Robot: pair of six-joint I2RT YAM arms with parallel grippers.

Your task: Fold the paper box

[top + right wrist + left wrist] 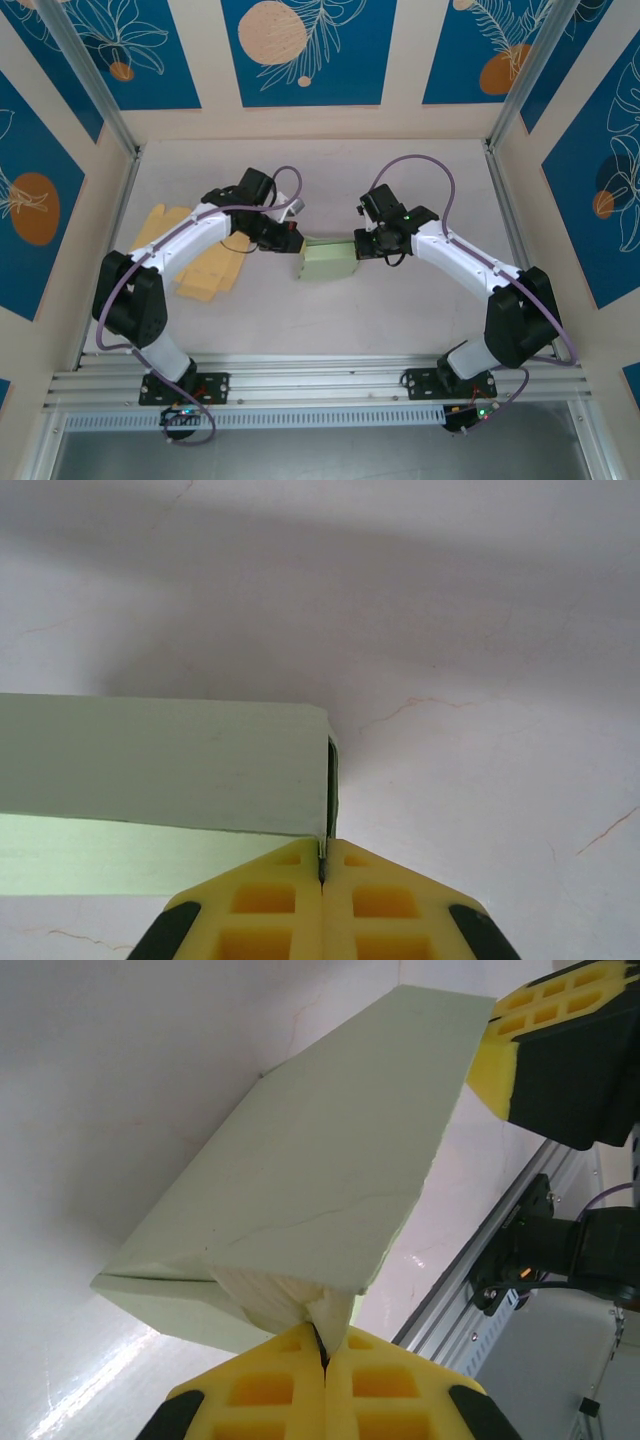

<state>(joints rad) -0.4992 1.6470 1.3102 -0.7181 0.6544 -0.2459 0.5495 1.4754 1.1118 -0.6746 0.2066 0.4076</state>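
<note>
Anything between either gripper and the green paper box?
Nothing visible. The left gripper is shut on a flap at one end of the green paper box, the right gripper shut on an edge at the other end.

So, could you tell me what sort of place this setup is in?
Likely a robot test cell: an aluminium rail along the table edge, blue printed panels walling it in, and a box pinched between the left gripper and right gripper.
</note>
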